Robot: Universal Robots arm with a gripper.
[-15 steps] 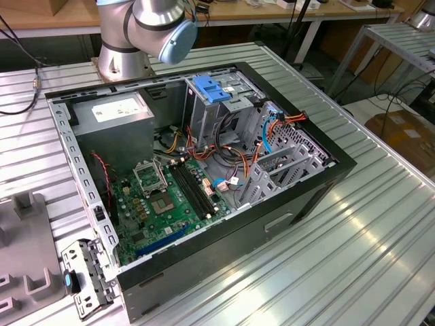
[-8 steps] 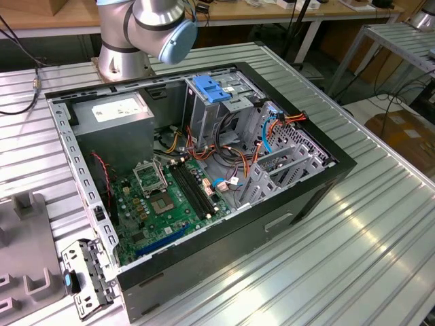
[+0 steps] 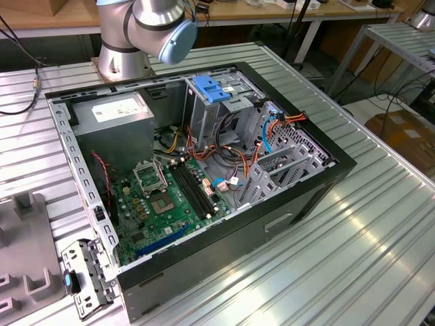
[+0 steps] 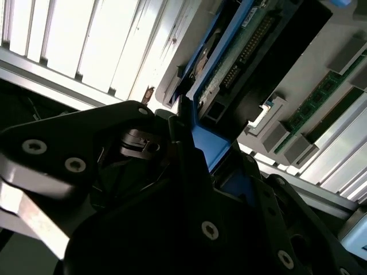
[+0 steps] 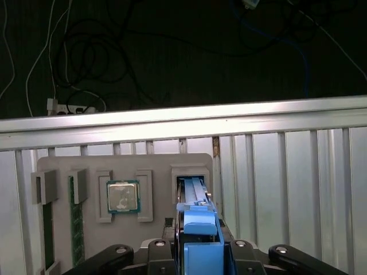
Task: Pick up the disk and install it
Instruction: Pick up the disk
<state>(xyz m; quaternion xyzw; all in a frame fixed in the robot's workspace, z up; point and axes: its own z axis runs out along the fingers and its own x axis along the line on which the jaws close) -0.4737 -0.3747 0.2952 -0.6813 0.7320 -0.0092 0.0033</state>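
In the first wrist view the claw (image 5: 200, 232) is closed on the disk (image 5: 194, 192), with its black fingers (image 5: 175, 255) pressed against either side of the blue rail. The disk stands on edge, and its far end sits in a slot of the grey tray (image 5: 57, 166) just ahead of the claw. Off to one side of the claw, a processor chip (image 5: 123, 196) and memory sticks (image 5: 74, 229) lie in their own tray pockets. The tray rests on the ribbed metal tabletop (image 5: 298, 172). In the exterior view the open computer case (image 3: 285, 217) lies on its side.
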